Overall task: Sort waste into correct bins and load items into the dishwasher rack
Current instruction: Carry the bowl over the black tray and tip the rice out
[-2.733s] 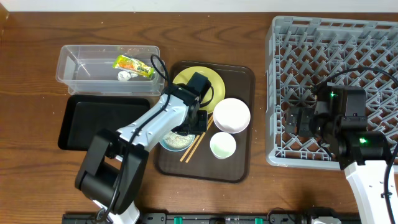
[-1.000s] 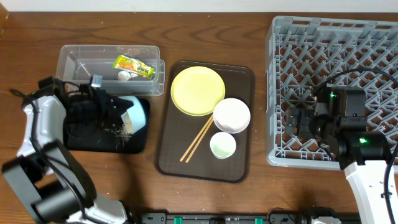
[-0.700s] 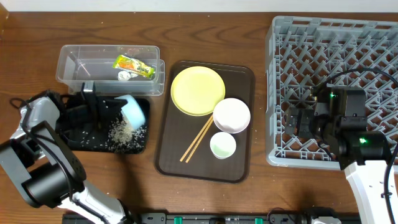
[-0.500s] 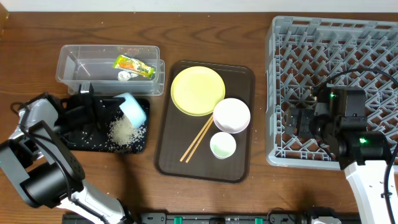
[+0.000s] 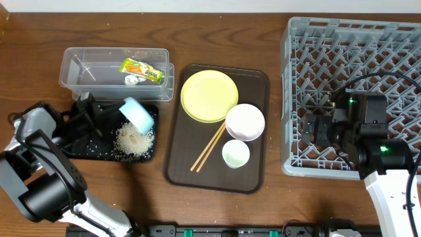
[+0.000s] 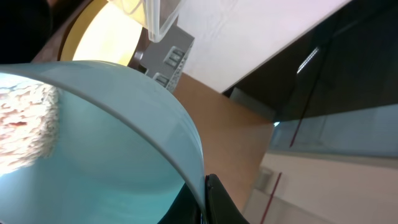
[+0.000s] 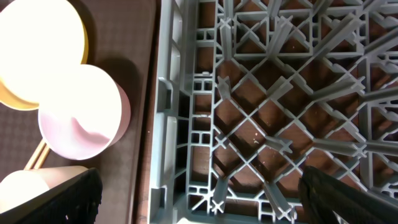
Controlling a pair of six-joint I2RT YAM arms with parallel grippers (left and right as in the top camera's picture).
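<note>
Now dumping rice into black tray (left claw gripping light blue bowl, right claw wide). Next: load bowl into dishwasher rack.

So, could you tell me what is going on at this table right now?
The left gripper holds the light blue bowl tipped over the black tray, where a heap of rice lies. The right gripper hangs open over the edge of the dishwasher rack, holding nothing. The yellow plate, white bowl, green cup and chopsticks sit on the brown serving tray. The wrapper and white scrap lie in the clear tub.
</note>
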